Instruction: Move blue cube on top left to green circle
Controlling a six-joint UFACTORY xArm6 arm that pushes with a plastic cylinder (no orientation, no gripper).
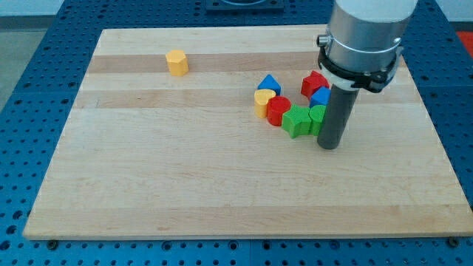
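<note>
A cluster of blocks sits right of the board's middle. A blue cube [321, 97] lies at the cluster's right, just below a red block [314, 83]. A green block [318, 115], partly hidden by the rod, lies under the blue cube, next to a green star-shaped block [297, 120]. A red round block [278, 109], a yellow heart block [263, 100] and a blue triangular block [269, 84] form the cluster's left side. My tip [329, 145] rests on the board just right of and below the green blocks, touching or nearly touching them.
A yellow hexagonal block [177, 63] stands alone toward the view's top left. The wooden board [148, 185] lies on a blue perforated table. The arm's grey body [366, 37] covers the board's top right.
</note>
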